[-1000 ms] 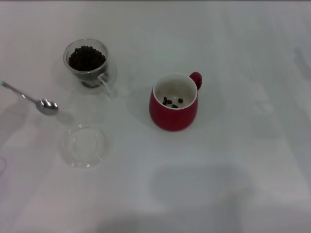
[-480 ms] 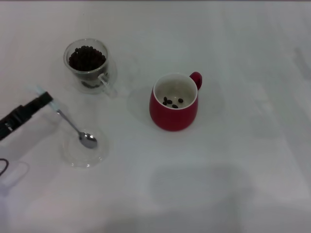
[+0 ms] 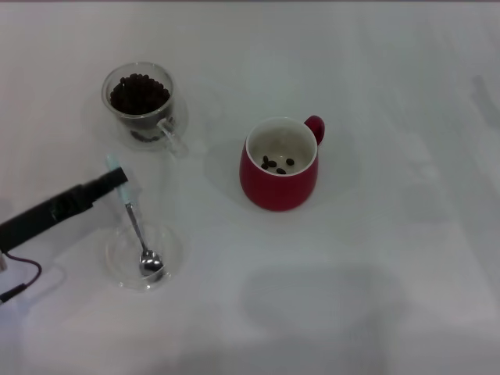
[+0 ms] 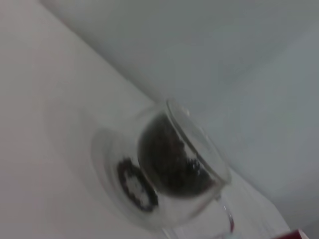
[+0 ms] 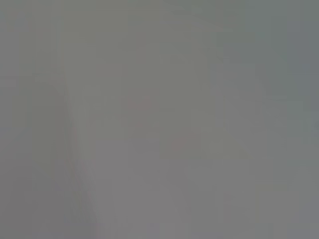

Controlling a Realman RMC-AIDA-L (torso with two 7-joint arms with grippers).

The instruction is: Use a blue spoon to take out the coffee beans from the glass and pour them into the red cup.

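Observation:
My left gripper (image 3: 116,181) reaches in from the left and is shut on the pale handle of the blue spoon (image 3: 134,221). The spoon's silver bowl rests on the flat glass saucer (image 3: 170,254). The glass (image 3: 141,105) full of coffee beans (image 3: 139,94) stands behind the gripper; it also shows in the left wrist view (image 4: 169,172). The red cup (image 3: 280,164) stands at the middle with a few beans (image 3: 275,163) inside. My right gripper is out of view.
The white table (image 3: 391,234) spreads around the objects. A thin red and black cable (image 3: 19,281) hangs at the left edge. The right wrist view shows only a blank grey surface.
My left gripper has come in from the left with the spoon. The spoon's bowl has moved from beside the glass down onto the saucer.

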